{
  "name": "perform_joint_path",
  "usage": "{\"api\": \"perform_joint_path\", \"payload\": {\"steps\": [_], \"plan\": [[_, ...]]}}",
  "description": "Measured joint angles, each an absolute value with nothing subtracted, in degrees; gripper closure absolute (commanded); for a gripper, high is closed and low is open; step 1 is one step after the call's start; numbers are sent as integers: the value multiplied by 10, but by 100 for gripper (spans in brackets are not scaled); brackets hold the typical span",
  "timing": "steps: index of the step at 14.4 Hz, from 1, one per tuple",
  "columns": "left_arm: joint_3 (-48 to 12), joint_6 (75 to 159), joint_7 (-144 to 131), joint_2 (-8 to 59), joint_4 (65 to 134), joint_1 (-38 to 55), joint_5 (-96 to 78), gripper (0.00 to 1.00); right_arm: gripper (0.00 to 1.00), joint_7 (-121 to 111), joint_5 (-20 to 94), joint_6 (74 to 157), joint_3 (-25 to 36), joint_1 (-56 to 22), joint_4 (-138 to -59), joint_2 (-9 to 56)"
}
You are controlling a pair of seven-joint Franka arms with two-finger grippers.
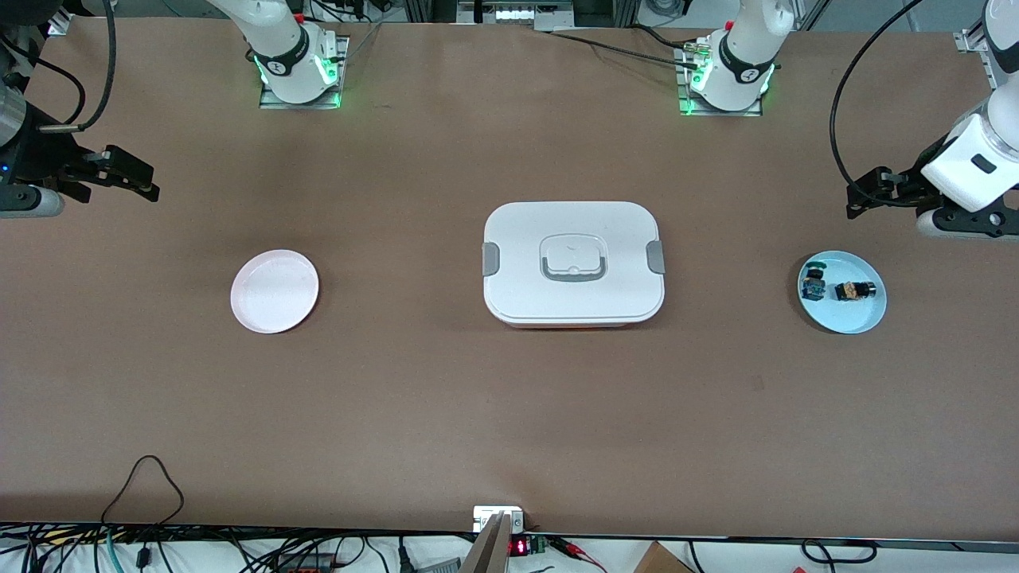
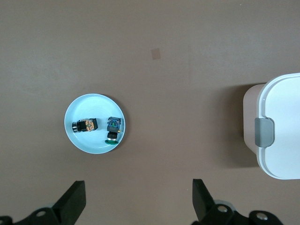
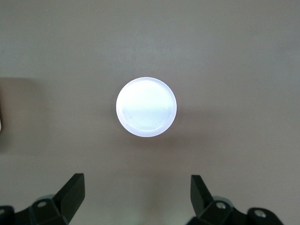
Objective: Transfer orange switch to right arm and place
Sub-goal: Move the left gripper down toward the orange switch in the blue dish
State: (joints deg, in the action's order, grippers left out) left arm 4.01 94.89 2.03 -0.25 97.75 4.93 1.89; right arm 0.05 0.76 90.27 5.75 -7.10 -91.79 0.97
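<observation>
The orange switch (image 1: 854, 290) lies on its side in a light blue plate (image 1: 864, 318) at the left arm's end of the table. It has a black body and a tan-brown block. It also shows in the left wrist view (image 2: 84, 125) on the plate (image 2: 96, 105). My left gripper (image 1: 864, 195) hangs open and empty over the bare table beside that plate; its fingers (image 2: 72, 201) stand wide apart. My right gripper (image 1: 131, 177) hangs open and empty at the right arm's end, over the table beside a pale pink plate (image 1: 275, 290).
A small blue-and-green switch (image 1: 814, 282) lies on the blue plate next to the orange one. A white lidded box (image 1: 573, 263) with grey latches stands in the table's middle. The pale plate (image 3: 146, 107) holds nothing. Cables run along the table's front edge.
</observation>
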Motion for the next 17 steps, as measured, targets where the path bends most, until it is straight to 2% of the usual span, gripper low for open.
{"api": "perform_joint_path", "payload": {"steps": [17], "plan": [[40,949,20,1,968,49,19,0,0,0,8,902,57,-74,-918,10]]}}
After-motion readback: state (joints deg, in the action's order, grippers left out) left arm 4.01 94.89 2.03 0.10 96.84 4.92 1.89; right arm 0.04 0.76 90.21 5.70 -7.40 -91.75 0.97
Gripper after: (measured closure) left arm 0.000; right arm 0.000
